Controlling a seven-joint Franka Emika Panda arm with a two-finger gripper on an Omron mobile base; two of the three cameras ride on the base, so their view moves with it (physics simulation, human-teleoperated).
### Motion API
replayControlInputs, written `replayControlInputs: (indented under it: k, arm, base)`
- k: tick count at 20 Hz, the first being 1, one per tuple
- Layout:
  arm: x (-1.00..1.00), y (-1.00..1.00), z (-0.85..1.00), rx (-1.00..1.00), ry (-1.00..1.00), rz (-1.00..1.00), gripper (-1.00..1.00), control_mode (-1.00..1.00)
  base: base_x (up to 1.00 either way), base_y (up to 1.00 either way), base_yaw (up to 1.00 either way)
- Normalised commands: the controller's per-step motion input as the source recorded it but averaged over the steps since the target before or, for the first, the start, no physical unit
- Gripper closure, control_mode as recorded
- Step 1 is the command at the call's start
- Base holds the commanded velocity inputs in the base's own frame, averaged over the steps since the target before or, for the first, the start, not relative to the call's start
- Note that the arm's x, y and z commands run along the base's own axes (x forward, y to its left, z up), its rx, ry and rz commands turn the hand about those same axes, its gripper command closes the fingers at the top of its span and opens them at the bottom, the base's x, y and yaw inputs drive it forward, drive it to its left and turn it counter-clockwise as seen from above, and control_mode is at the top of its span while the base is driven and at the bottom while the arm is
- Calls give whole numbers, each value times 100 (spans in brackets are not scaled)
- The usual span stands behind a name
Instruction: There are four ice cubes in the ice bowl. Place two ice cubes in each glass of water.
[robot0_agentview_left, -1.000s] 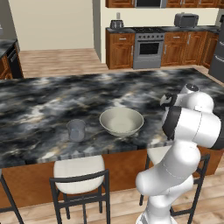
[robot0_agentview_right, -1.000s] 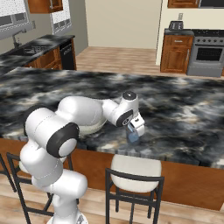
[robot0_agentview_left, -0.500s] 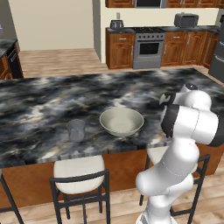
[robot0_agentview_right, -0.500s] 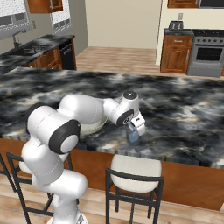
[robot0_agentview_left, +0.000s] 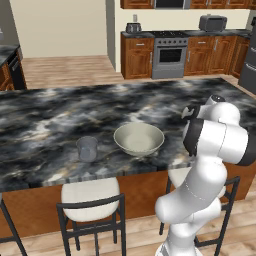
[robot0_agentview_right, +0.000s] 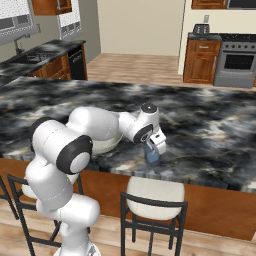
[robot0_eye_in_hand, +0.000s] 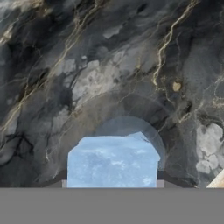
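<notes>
We see the gripper (robot0_agentview_right: 152, 151) over a glass (robot0_agentview_right: 152, 156), ice cube (robot0_eye_in_hand: 113, 160) btwn its tips, grip unclear; cube prob. light, slick, so pinch flat faces.

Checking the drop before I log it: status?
Gripper over right glass, ice cube between its fingertips. Other glass left of ice bowl. Nothing blocking.

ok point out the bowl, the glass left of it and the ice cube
bowl (robot0_agentview_left: 139, 138), left base view, inner wall
glass (robot0_agentview_left: 87, 148), left base view, side wall
ice cube (robot0_eye_in_hand: 113, 162), hand view, top face
</notes>
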Motion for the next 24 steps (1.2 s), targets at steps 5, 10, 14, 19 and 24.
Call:
replayControlInputs:
  k: [5,10,14,19,24]
  arm:
    - [0,-5,0,1,0,0,-100,-100]
    - [0,-9,0,2,0,0,-100,-100]
    - [0,-13,1,5,0,1,-100,-100]
    - [1,-4,27,9,0,1,-100,-100]
    - [9,0,36,6,0,1,-100,-100]
  base:
    - [0,0,0]
    - [0,0,0]
    - [0,0,0]
    - [0,0,0]
    - [0,0,0]
